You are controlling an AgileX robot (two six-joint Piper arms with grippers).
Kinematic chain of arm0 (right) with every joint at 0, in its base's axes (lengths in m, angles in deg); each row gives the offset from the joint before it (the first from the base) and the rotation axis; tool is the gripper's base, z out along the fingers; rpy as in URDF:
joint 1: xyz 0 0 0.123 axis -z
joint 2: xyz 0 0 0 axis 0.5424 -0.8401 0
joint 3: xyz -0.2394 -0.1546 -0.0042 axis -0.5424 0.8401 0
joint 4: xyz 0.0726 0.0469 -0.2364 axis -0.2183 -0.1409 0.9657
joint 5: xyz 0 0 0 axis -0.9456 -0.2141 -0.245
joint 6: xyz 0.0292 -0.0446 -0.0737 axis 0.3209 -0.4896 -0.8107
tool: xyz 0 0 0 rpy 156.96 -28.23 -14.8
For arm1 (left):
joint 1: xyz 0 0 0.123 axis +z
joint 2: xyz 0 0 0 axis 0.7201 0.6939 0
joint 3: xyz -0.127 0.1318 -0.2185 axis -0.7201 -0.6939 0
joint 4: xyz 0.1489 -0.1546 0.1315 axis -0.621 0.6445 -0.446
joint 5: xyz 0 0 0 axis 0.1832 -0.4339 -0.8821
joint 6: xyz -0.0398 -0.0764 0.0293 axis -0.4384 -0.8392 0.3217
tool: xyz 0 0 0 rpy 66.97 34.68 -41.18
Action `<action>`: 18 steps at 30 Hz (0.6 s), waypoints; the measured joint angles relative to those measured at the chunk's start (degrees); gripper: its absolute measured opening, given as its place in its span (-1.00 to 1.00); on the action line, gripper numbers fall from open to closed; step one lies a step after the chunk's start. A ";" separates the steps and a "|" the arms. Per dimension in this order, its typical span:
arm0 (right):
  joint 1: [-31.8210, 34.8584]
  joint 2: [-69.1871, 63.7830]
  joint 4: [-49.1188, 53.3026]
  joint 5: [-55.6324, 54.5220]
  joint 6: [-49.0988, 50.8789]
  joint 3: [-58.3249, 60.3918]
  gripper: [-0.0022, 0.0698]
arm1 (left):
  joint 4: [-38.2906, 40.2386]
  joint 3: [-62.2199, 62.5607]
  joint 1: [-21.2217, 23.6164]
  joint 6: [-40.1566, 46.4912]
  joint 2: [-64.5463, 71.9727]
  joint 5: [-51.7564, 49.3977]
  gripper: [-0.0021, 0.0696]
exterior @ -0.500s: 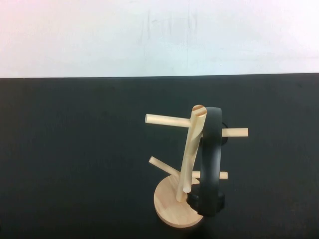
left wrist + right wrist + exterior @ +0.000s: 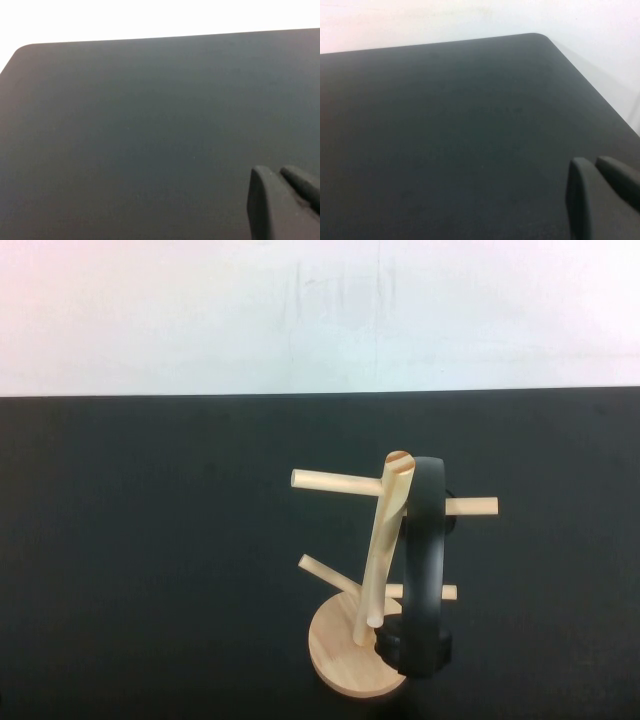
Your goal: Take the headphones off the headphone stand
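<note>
In the high view the light-wood headphone stand point(image 2: 381, 540) stands on its round base near the front middle of the black table. The black headphones point(image 2: 426, 560) hang over its upper right peg, with the lower ear cup down by the base. Neither arm shows in the high view. In the left wrist view my left gripper point(image 2: 278, 173) hovers over bare black table, shut with nothing in it. My right gripper point(image 2: 594, 163) shows the same way in the right wrist view, shut and empty, near a rounded table corner.
The black table point(image 2: 150, 540) ends at a far edge against a white wall point(image 2: 300, 310). Several wooden pegs point(image 2: 335, 481) stick out sideways from the stand's post. A rounded table corner point(image 2: 540, 36) shows in the right wrist view.
</note>
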 joint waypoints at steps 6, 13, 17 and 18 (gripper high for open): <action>0.00 0.00 0.00 0.00 0.00 0.00 -0.96 | 0.00 0.00 0.00 0.00 0.00 0.00 -0.94; 0.00 0.00 0.11 -3.91 0.00 0.10 -0.96 | 0.00 0.00 0.00 0.00 0.00 0.00 -0.94; 0.00 0.00 0.31 -13.33 0.00 0.10 -0.96 | 0.00 0.00 0.00 0.00 0.00 0.00 -0.94; 0.00 0.00 0.44 -15.99 0.00 0.10 -0.96 | 0.00 0.00 0.00 0.00 0.00 0.00 -0.94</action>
